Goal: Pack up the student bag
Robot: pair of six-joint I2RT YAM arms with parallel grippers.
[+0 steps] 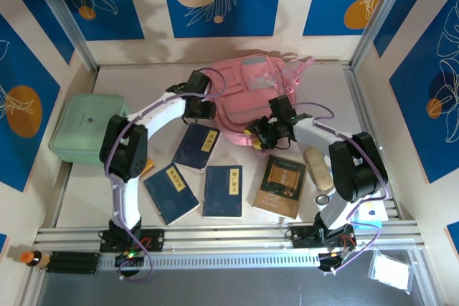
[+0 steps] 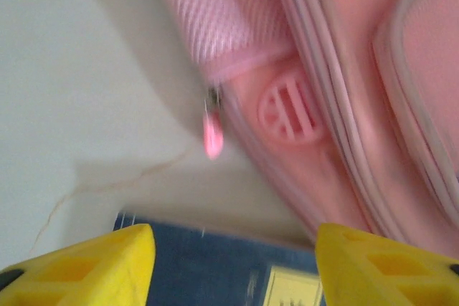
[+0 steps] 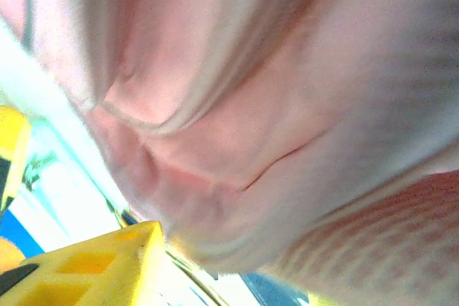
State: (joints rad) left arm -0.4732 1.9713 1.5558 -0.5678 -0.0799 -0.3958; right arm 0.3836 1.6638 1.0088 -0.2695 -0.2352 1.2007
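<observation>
The soft pink fabric backpack (image 1: 247, 87) lies far on the desk (image 1: 143, 80). The left pincer (image 2: 233, 266) gapes empty beside it; the right pincer (image 1: 259, 134) sits at its near edge, opening impossible to tell.

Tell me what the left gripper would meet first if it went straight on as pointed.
Probably the student bag: the left gripper points at its side seam by the zipper pull, though depth is unclear.

Pink student bag (image 1: 251, 91), mint-green case (image 1: 82, 130), navy books (image 1: 222, 191), yellow fingers (image 2: 93, 266)
</observation>
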